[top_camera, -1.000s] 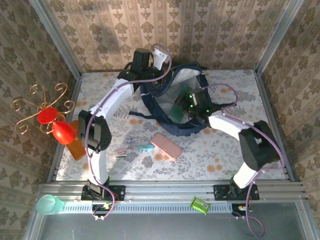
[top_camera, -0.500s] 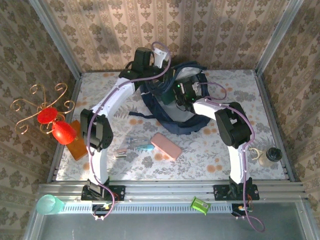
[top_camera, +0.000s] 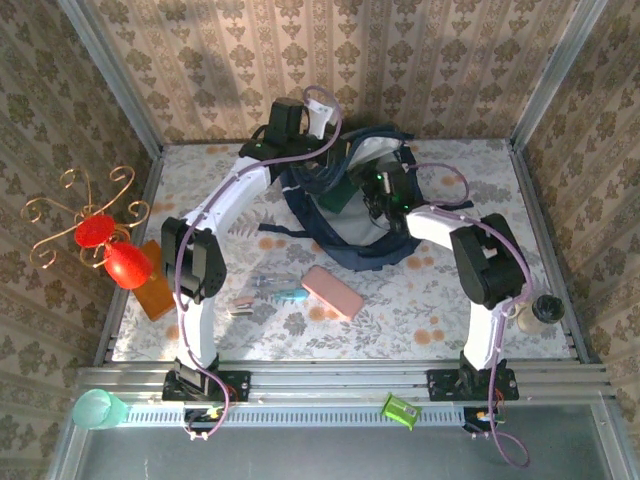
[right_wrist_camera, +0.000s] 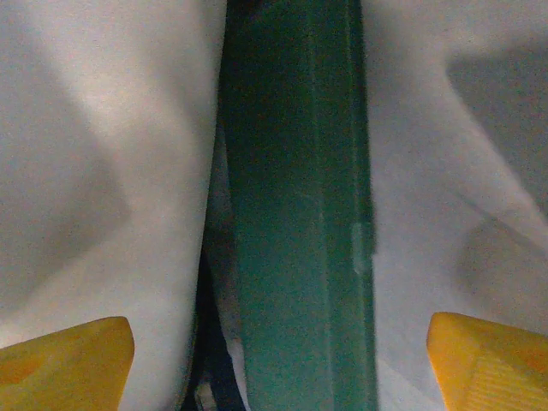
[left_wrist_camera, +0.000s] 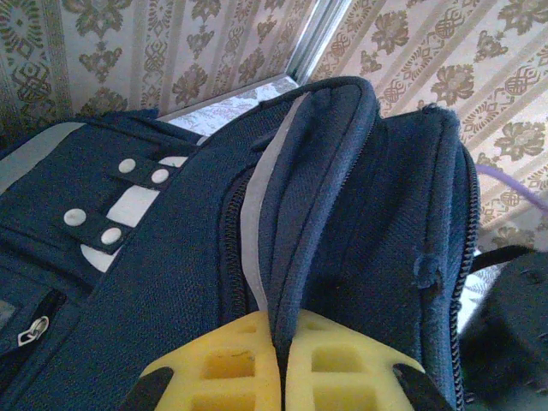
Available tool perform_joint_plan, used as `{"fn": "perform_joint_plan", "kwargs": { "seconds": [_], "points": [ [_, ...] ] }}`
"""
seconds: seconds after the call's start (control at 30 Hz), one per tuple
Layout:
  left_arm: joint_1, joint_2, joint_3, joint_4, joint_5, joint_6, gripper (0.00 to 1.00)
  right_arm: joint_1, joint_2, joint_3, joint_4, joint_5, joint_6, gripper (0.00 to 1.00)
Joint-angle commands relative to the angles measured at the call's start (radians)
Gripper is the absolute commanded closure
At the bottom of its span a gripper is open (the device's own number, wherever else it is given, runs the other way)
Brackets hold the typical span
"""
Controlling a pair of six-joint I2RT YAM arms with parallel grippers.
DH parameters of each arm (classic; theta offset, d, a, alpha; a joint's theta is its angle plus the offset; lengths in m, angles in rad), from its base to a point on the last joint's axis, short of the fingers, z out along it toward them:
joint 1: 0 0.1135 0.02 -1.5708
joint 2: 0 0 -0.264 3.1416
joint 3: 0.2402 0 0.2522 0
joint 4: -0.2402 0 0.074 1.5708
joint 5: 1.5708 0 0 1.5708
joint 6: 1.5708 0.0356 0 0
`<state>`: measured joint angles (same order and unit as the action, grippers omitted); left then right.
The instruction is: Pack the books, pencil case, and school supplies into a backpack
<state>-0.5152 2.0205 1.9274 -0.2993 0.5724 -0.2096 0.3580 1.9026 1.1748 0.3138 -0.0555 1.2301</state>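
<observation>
Green book (right_wrist_camera: 295, 214) sits loose within the wide-open right claw (right_wrist_camera: 276, 355), down inside the backpack (left_wrist_camera: 171, 257) whose rim the left claw (left_wrist_camera: 281, 377) pinches tight; next, probably, withdraw for the pencil case (top_camera: 332, 291) lying well apart.

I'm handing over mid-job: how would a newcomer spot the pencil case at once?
Find the large dark navy fabric backpack at the table's far middle. Just nearer the front edge lies the pale pink oblong pencil case, flat and slanted. Unlike the small teal-handled tool and thin pens to its left, it is broad, pink and round-cornered.
</observation>
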Motion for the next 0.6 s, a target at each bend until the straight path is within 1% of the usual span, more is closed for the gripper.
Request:
{"fn": "perform_joint_plan", "kwargs": {
  "seconds": [0.0, 0.1, 0.17, 0.23, 0.3, 0.4, 0.47, 0.57],
  "points": [
    [0.020, -0.089, -0.010, 0.111, 0.019, -0.007, 1.00, -0.006, -0.154, -0.082, 0.034, -0.091, -0.205, 0.11],
    [0.028, -0.101, -0.071, 0.159, 0.026, -0.033, 1.00, -0.008, -0.299, -0.155, -0.050, -0.102, -0.383, 0.10],
    [0.033, -0.105, -0.111, 0.195, 0.035, -0.044, 1.00, -0.004, -0.402, -0.193, -0.170, -0.103, -0.495, 0.10],
    [0.039, -0.103, -0.120, 0.192, 0.031, -0.054, 1.00, 0.024, -0.499, -0.233, -0.290, -0.095, -0.604, 0.10],
    [0.040, -0.107, -0.127, 0.188, 0.036, -0.056, 1.00, 0.097, -0.598, -0.258, -0.417, -0.052, -0.731, 0.10],
    [0.039, -0.110, -0.131, 0.187, 0.040, -0.071, 1.00, 0.240, -0.672, -0.303, -0.530, 0.013, -0.862, 0.08],
    [0.039, -0.115, -0.136, 0.185, 0.039, -0.075, 1.00, 0.322, -0.689, -0.329, -0.589, 0.043, -0.904, 0.06],
    [0.036, -0.132, -0.181, 0.207, 0.026, -0.081, 1.00, 0.415, -0.675, -0.356, -0.654, 0.106, -0.953, 0.03]
  ]
}}
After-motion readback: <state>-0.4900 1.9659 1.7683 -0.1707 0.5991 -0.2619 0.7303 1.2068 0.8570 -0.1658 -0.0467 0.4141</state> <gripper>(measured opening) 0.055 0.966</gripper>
